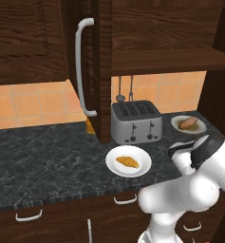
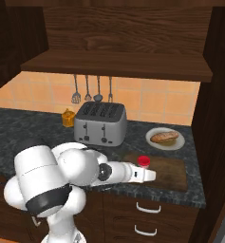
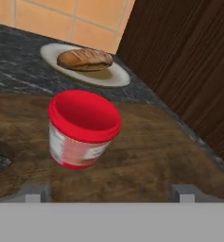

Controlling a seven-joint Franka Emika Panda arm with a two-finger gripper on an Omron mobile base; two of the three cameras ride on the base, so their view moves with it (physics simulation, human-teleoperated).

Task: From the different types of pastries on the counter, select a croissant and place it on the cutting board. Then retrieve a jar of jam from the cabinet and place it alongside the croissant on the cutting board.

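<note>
Two fingers [image 3: 36, 192] wide apart, jar of jam [image 3: 82, 128] untouched ahead of them.

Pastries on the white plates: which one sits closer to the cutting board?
The longer brownish pastry, on the plate just behind the cutting board. The golden croissant lies on its plate in front of the toaster, farther away.

Home kitchen, black marbled counter [image 1: 42, 152], steel toaster [image 1: 135, 122], tiled backsplash [image 2: 152, 102], hanging utensils [image 2: 88, 90], seemingly spatulas, dark cabinet [image 1: 28, 38]
</note>
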